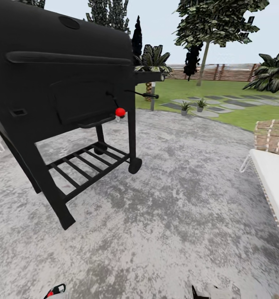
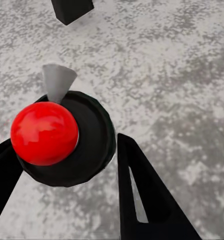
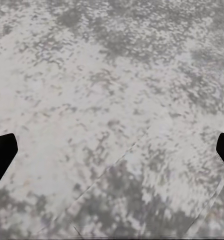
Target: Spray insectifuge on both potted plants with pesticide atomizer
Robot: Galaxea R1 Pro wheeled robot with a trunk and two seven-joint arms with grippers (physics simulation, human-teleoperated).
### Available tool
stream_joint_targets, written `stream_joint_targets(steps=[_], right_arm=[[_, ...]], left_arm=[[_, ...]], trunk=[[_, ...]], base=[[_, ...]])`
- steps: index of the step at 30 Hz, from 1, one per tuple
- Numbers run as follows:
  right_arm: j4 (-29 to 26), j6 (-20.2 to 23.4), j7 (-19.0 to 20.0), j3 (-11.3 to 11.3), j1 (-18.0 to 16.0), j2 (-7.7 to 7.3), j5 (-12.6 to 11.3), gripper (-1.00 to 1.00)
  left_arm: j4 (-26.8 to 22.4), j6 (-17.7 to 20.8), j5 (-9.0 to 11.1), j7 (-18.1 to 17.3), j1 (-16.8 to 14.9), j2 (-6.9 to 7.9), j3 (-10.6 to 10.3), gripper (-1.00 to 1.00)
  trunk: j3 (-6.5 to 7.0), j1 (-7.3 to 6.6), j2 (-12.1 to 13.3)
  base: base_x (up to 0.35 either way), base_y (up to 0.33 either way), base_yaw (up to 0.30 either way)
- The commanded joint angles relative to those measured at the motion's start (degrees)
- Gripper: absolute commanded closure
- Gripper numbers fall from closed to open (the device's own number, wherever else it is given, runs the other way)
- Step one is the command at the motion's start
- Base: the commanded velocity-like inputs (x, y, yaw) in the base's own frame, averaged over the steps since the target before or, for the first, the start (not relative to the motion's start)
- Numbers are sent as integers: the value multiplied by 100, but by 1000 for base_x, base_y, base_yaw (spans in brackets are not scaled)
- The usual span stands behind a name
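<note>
A large black barbecue grill (image 1: 60, 87) on a slatted lower rack with a small wheel stands on the mottled grey paved patio (image 1: 177, 199), taking up the head view from nine to twelve o'clock. A red knob (image 1: 120, 111) sits toward its right end beside a thin side handle. Beyond the patio's edge, at about one o'clock, the two potted plants (image 1: 192, 106) stand side by side on the grey stepping stones (image 1: 214, 104) in the green lawn (image 1: 239, 89), small and far off, each a low green rosette in a tiny grey pot. A brown slatted fence (image 1: 231, 71) and trees close the garden behind them, with a broad-leaved palm at two o'clock. A white cushioned lounger (image 1: 272, 174) with a woven backrest lies at three o'clock. In the left wrist view, the left gripper (image 2: 67, 165) has its two black fingers (image 2: 142, 195) spread apart on either side of a black disc-shaped top carrying a red ball (image 2: 44, 132) and a grey cone nozzle; this looks like the pesticide atomizer (image 2: 92, 135) seen from above, though whether the fingers clamp it I cannot tell. The right gripper (image 3: 112, 150) hangs over bare paving, its black fingertips (image 3: 2, 152) wide apart.
</note>
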Motion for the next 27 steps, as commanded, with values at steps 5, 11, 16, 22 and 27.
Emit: stream_joint_targets(steps=[5, 11, 16, 22, 27], right_arm=[[7, -17, -10, -42, -7, 2, 60, -100], [7, -17, -10, -42, -3, 2, 60, -100], [7, -17, -10, -42, -4, 2, 60, -100], [7, -17, -10, -42, -4, 2, 60, -100], [7, -17, -10, -42, -4, 2, 68, -100]], left_arm=[[3, -11, -53, 21, -2, 6, 35, 100], [3, -11, -53, 21, -2, 0, 35, 100], [3, -11, -53, 21, -2, -1, 36, 100], [3, -11, -53, 21, -2, 2, 36, 100], [3, -11, -53, 21, -2, 14, 36, 100]], trunk=[[-4, -1, -2], [-4, -1, -2], [-4, -1, -2], [-4, -1, -2], [-4, -1, -2]], base=[[10, -1, -300], [203, 0, -300], [323, 0, -300], [329, 0, -300], [87, 0, -102]])
